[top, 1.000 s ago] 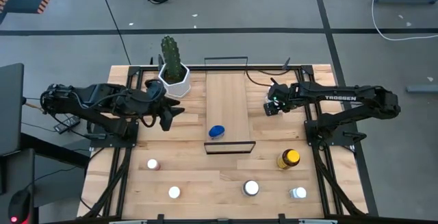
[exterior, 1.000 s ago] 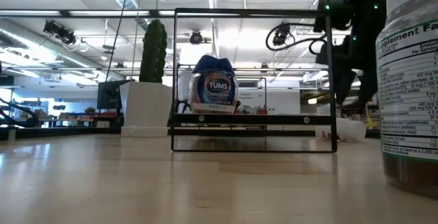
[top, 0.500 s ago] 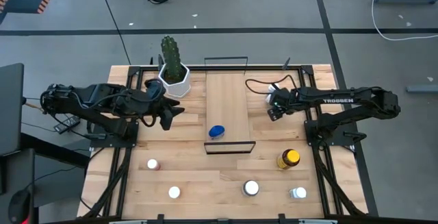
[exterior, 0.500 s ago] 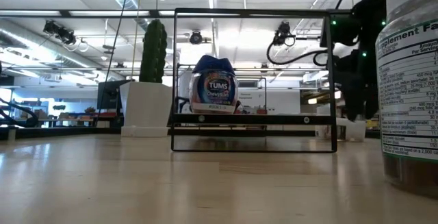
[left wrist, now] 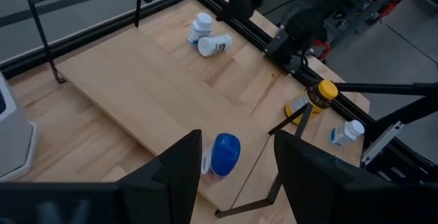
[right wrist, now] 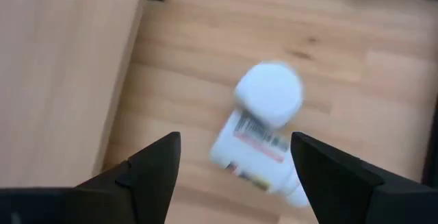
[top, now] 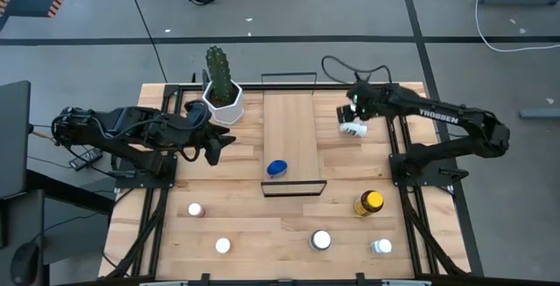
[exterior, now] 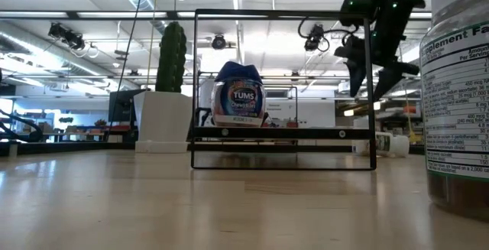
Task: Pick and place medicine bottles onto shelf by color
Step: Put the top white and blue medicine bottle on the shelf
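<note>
My right gripper [top: 357, 104] [right wrist: 236, 142] is open and raised above two white bottles on the table right of the shelf [top: 290, 115]. One bottle stands upright [right wrist: 269, 94] [top: 347, 112]. The other lies on its side [right wrist: 256, 152] [top: 353, 130] [exterior: 393, 144]. A blue-lidded bottle [top: 277, 167] [exterior: 238, 97] stands on the shelf's near end. My left gripper [top: 215, 143] [left wrist: 236, 162] is open and hovers left of the shelf, touching nothing. An amber bottle with a yellow cap [top: 369, 202] and several white-capped bottles [top: 321, 240] stand near the table's near edge.
A white pot with a green cactus [top: 221, 94] stands at the far edge, between my left gripper and the shelf. Black wire rails [top: 293, 186] close the shelf's short ends. Most of the shelf board beyond the blue-lidded bottle is bare.
My right gripper has risen and drawn back toward the table's far edge, uncovering the two white bottles beneath it; one now lies on its side next to the upright one.
</note>
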`<state>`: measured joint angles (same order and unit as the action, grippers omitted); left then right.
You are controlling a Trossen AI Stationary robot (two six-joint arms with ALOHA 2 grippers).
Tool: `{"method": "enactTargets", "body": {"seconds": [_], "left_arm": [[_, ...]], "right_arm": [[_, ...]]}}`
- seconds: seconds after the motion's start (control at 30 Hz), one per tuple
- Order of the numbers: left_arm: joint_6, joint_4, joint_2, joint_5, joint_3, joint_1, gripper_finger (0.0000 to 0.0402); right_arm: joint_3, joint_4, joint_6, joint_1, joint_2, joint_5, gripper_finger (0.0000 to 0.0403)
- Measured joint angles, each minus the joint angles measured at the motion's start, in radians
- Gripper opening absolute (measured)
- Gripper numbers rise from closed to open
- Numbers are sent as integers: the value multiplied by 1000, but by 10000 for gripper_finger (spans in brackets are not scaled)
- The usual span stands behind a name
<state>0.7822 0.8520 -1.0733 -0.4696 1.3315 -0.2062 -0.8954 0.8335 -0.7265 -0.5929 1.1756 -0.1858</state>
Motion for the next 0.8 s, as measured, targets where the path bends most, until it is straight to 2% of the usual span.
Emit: {"method": "enactTargets", "body": {"seconds": [0.2,0.33,0.47,0.8], "left_arm": [[-4,5,0,-1,0,0,190],[18,21,0,-1,0,0,190],[20,23,0,1,0,0,190],[21,29,0,2,0,0,190]], "right_arm": [[-66,26,240,-96,136,103,284],[-141,104,343,-113,251,108,284],[-199,166,364,-115,324,80,284],[-216,157,368,-147,382,82,299]]}}
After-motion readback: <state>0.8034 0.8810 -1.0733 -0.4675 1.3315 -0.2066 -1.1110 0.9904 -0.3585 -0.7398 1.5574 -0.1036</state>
